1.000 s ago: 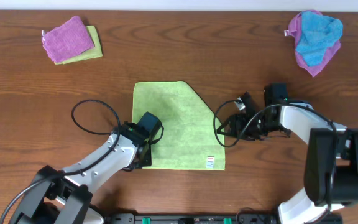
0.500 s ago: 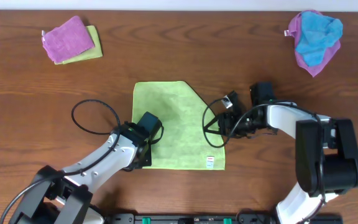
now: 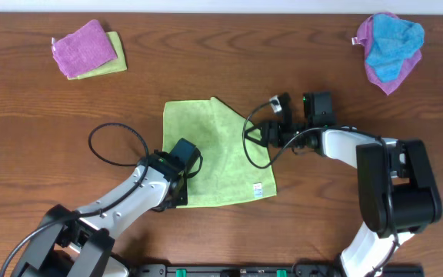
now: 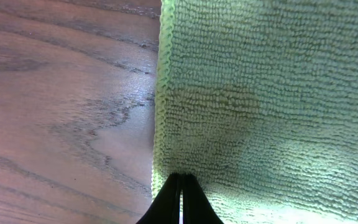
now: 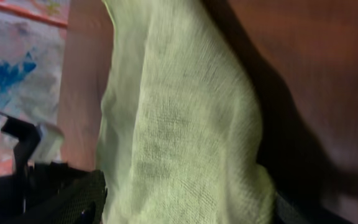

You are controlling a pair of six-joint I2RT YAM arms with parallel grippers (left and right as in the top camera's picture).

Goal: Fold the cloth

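Observation:
The lime-green cloth lies spread on the wooden table at the centre, with its white tag near the front right corner. My left gripper is shut, its tips resting on the cloth just inside its left edge. My right gripper is open at the cloth's right edge. In the right wrist view the bunched cloth fills the space between the fingers.
A purple cloth on a yellow-green one lies at the back left. A bright blue cloth on a purple one lies at the back right. A black cable loop lies left of the green cloth.
My right gripper has moved left and toward the back, pushing the cloth's right edge with it. The cloth's right side has lifted and shifted. The left arm has not moved.

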